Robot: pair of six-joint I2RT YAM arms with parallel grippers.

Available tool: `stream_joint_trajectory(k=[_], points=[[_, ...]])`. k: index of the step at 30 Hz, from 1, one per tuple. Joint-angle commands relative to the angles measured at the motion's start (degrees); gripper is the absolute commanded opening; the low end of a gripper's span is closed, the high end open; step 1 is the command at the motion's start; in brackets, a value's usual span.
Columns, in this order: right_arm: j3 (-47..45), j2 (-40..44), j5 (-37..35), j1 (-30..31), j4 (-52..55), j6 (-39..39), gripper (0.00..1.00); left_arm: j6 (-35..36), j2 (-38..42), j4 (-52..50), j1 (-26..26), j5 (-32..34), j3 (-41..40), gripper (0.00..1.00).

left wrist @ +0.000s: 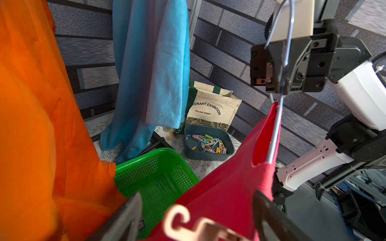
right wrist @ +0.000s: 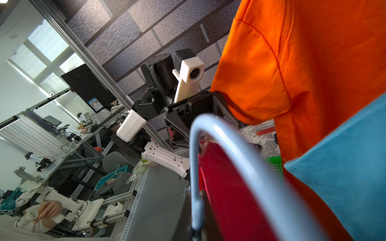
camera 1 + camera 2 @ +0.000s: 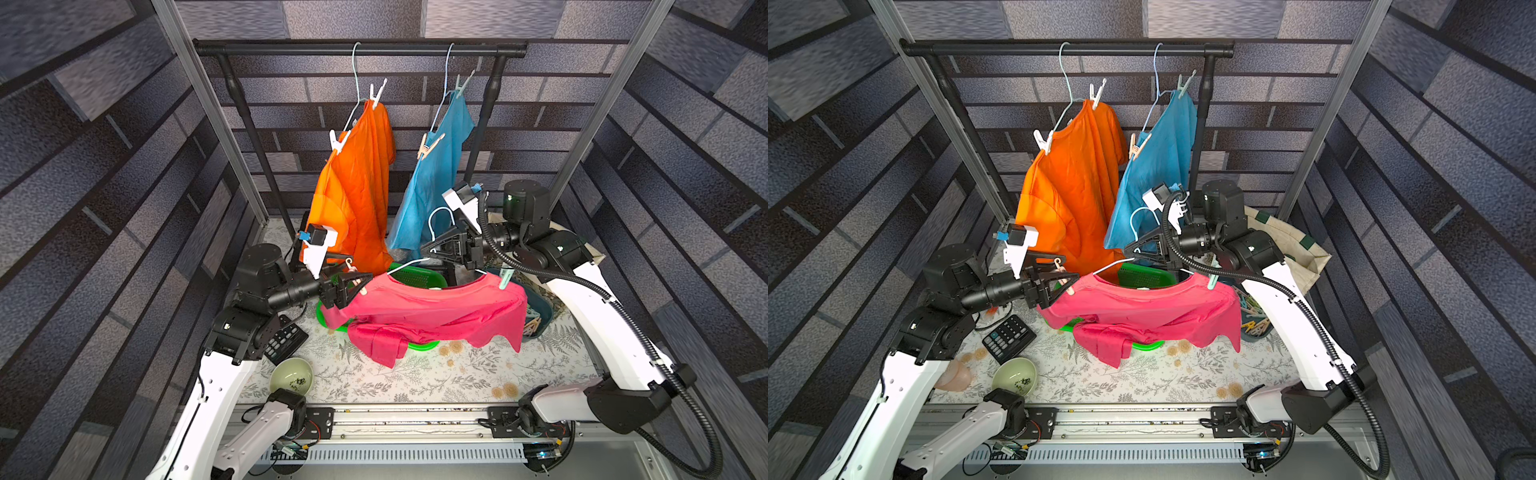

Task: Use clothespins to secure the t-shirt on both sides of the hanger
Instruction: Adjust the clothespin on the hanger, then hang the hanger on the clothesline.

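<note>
A pink t-shirt (image 3: 432, 307) (image 3: 1142, 307) hangs on a pale wire hanger (image 3: 440, 216) (image 1: 275, 129) held above the table. My right gripper (image 3: 432, 249) (image 2: 196, 225) is shut on the hanger's neck below the hook. A mint clothespin (image 3: 505, 277) (image 3: 1212, 280) is clipped on the shirt's right shoulder. At the left shoulder a peach clothespin (image 3: 358, 286) (image 1: 188, 223) sits on the fabric. My left gripper (image 3: 359, 282) (image 1: 197, 206) stands open around that pin, both fingers clear of it. More clothespins (image 1: 211, 144) lie in a dark blue tray (image 1: 188, 129).
An orange shirt (image 3: 357, 187) and a blue shirt (image 3: 436, 174) hang pinned on the black rail (image 3: 357, 50) just behind. A green basket (image 1: 154, 177) sits under the pink shirt. A bowl (image 3: 291, 376), a calculator (image 3: 1009, 336) and a tote bag (image 1: 211, 108) stand around.
</note>
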State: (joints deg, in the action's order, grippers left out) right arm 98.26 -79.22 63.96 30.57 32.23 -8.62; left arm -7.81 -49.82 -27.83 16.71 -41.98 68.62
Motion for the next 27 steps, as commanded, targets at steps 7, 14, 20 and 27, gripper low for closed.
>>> stream_joint_trajectory(k=[7, 14, 20, 27], points=[[6.0, -4.2, 4.0, 0.1, 13.5, 7.8, 0.0, 5.5, 1.2, -14.4, -0.2, 7.2, 12.9, 1.0], [8.7, -7.0, -0.8, 3.0, 23.5, 15.2, 0.0, 7.4, -3.4, -24.3, 1.2, 7.5, 24.8, 1.0], [9.8, -7.1, -2.9, 5.7, 23.7, 16.9, 0.0, 10.7, -8.6, -30.4, 15.3, 16.3, 25.9, 1.0], [11.1, -7.9, -3.3, 7.5, 25.5, 19.1, 0.0, 11.8, -15.4, -31.8, 22.9, 16.6, 26.7, 0.95]])
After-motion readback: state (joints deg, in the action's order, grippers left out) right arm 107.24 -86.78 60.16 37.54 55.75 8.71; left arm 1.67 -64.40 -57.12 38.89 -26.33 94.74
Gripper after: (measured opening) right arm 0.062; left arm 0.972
